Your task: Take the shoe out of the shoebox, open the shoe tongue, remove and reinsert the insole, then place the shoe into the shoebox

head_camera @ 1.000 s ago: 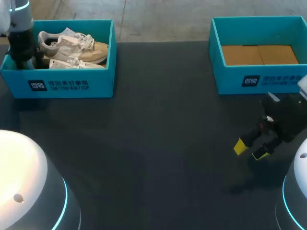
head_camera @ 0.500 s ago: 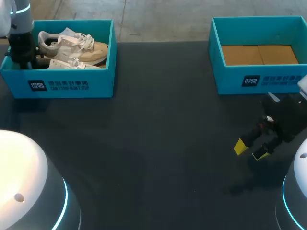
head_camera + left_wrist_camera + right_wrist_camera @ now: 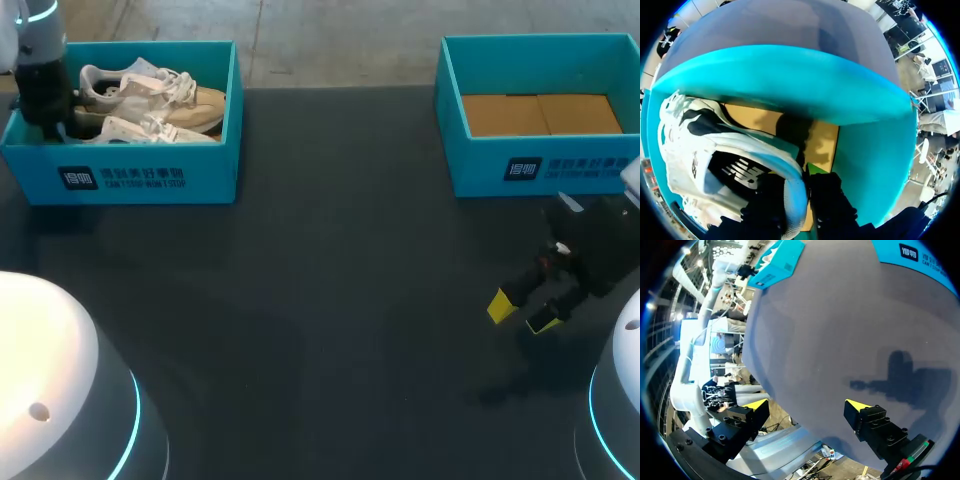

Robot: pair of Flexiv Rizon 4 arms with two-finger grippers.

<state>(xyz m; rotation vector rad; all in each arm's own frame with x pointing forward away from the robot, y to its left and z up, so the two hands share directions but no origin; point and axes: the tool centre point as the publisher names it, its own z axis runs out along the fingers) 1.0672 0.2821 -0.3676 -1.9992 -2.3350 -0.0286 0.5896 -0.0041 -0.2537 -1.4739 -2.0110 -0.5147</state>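
The shoe [image 3: 715,145] lies inside the left shoebox [image 3: 790,85]. Only the left wrist view shows the left fingers [image 3: 827,200] closed on its heel rim from both sides, their yellow tips partly hidden. In the head view two pale shoes [image 3: 150,95] sit in that box and the arm's dark wrist covers the grip, so which one is held cannot be told. The right fingers [image 3: 500,305] hang spread wide over the worktop [image 3: 330,300], near the second shoebox [image 3: 540,165], of which the right wrist view catches only a printed edge.

Teal shoebox [image 3: 210,170], white print; white-beige shoe [image 3: 190,100]; dark grey table [image 3: 330,300]
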